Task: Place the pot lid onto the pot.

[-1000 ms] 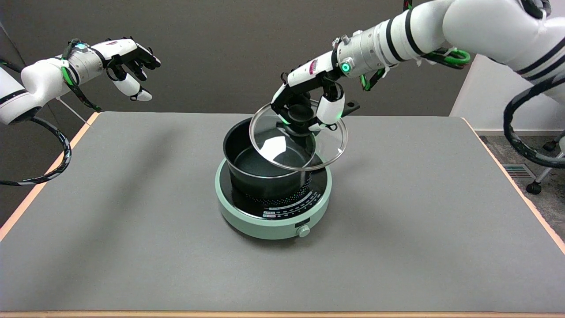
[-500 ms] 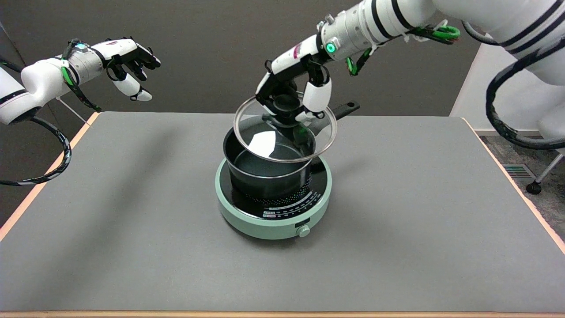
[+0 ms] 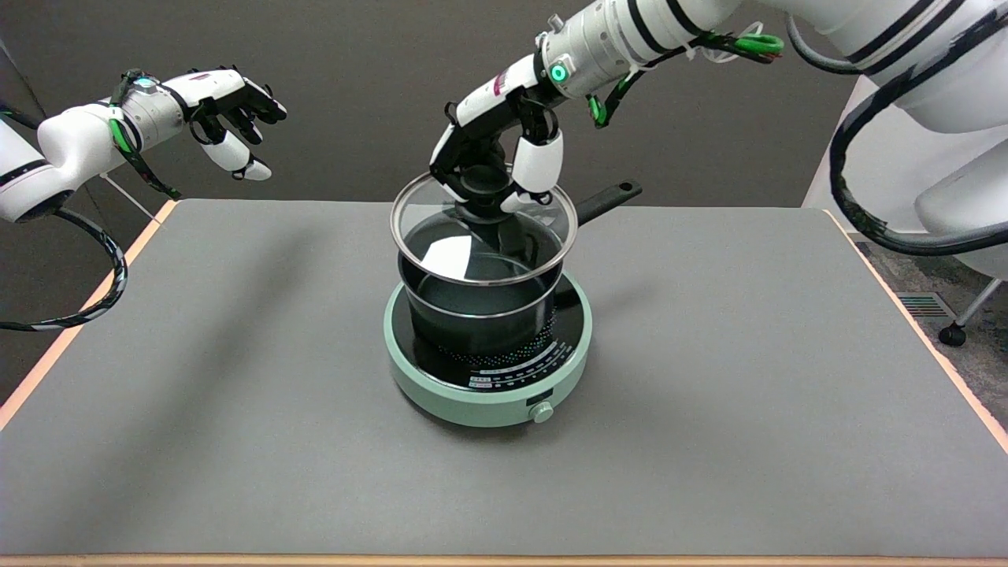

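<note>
A black pot point(image 3: 472, 315) with a long black handle point(image 3: 606, 198) stands on a mint-green induction cooker point(image 3: 488, 378) in the middle of the table. Just above the pot hangs a round glass lid point(image 3: 441, 244) with a metal rim and a black knob. My right hand point(image 3: 496, 161) comes down from above and grips that knob. The lid is nearly level and sits almost straight over the pot's opening; whether its rim touches the pot I cannot tell.
The grey table point(image 3: 748, 378) has an orange edge. The idle left hand point(image 3: 228, 106) hangs in the air at the upper left. The cooker's knob point(image 3: 542, 412) faces the near side. Beyond the table's right edge are a white wall panel and a wheeled base.
My right hand has carried the lid to the left and levelled it. It was tilted and off to the pot's right; now it hangs almost centred over the pot.
</note>
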`<state>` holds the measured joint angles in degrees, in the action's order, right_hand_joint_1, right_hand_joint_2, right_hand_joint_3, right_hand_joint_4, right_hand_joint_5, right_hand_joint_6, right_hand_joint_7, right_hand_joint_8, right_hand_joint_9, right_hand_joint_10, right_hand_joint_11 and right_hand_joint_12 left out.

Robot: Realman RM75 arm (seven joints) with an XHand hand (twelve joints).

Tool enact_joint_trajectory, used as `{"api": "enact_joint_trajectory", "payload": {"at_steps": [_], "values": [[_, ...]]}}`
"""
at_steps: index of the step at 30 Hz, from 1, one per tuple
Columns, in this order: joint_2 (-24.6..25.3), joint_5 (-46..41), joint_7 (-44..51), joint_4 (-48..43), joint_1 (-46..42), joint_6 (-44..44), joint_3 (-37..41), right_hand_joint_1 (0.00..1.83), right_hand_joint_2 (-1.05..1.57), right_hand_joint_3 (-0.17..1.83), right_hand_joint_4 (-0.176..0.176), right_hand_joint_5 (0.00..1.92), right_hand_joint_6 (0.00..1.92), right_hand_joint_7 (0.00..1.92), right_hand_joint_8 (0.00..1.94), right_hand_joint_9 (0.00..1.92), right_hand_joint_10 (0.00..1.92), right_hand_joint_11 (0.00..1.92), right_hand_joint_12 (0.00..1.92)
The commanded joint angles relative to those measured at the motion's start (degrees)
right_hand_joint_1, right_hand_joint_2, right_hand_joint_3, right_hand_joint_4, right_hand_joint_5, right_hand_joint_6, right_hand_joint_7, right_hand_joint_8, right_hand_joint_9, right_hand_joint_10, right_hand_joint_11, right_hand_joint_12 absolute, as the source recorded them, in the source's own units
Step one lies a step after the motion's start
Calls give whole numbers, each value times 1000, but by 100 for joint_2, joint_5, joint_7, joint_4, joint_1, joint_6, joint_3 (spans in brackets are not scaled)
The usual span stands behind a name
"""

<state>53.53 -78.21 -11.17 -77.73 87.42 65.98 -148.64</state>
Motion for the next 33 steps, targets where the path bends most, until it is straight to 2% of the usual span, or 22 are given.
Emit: {"api": "enact_joint_trajectory", "payload": {"at_steps": [1,20,33], "values": [[410,-117,144,724,-156,-3,3,1272,1032,711,116,370,1504,585,1847,343,1921,-1,1921],[626,-53,352,1228,-277,-268,3,1277,1015,731,123,373,1520,598,1838,395,1921,-1,1921],[571,105,296,1165,-492,-140,3,1277,1013,740,125,369,1527,596,1846,396,1921,-1,1921]]}}
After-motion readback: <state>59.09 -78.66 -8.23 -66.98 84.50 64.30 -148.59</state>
